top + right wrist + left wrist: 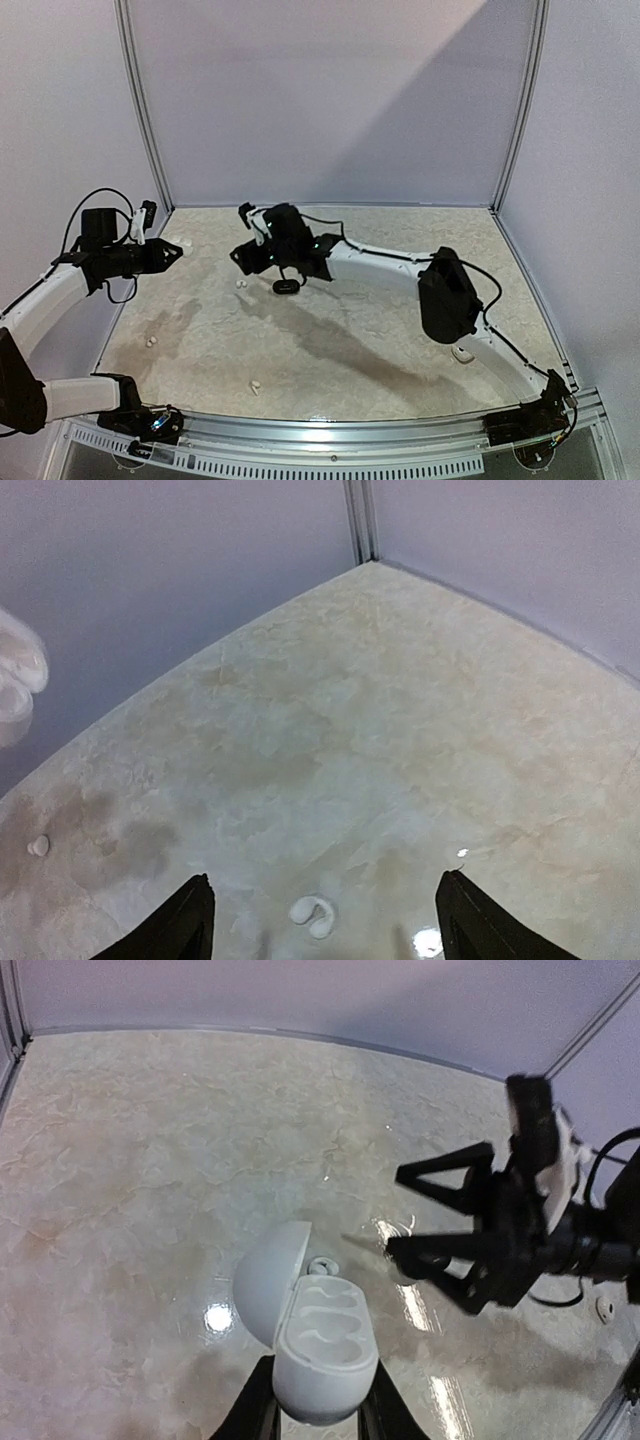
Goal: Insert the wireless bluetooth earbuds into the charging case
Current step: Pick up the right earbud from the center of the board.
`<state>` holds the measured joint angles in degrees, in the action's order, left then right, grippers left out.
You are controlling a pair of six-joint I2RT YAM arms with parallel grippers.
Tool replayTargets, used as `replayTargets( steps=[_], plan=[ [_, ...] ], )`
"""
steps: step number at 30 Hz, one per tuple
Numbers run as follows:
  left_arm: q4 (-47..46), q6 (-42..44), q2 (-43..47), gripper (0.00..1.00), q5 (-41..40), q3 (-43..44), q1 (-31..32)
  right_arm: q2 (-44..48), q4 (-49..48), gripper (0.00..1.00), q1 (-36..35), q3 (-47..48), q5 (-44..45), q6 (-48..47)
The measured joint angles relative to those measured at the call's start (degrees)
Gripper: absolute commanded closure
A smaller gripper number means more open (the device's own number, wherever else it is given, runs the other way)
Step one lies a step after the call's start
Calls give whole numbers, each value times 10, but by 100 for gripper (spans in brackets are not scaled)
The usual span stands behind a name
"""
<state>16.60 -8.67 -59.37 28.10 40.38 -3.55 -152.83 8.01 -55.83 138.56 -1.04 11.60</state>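
My left gripper (pixel 318 1405) grips the open case (pixel 322 1345) — nothing in yet — right gripper (pixel 325 878) hangs open over a bud (pixel 312 916).

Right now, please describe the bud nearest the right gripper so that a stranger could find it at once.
On the table, follow the right arm to its open gripper. A white bud lies below, between its fingers. The other bud in that wrist view lies far left, outside them.

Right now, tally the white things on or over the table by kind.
White earbuds on the table: 3
Open white charging case in the left fingers: 1
White item half hidden by the right arm, kind unclear: 1
Total: 5
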Motion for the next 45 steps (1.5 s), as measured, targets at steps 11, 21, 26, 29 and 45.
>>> replayTargets(
  steps=[11,21,26,29,45],
  plan=[
    [-12,-10,-11,100,27,1,0,-124,-45,24,-56,35,110,-17],
    [-19,-19,-30,100,34,16,0,-148,-63,38,-53,79,176,-45],
    [-26,-21,-38,100,35,20,0,-154,-55,50,-53,91,193,-42],
    [-27,-21,-38,100,35,20,0,-157,-49,50,-53,93,196,-39],
    [-30,-23,-50,100,45,20,0,-158,-5,64,-59,99,116,-15]
  ],
)
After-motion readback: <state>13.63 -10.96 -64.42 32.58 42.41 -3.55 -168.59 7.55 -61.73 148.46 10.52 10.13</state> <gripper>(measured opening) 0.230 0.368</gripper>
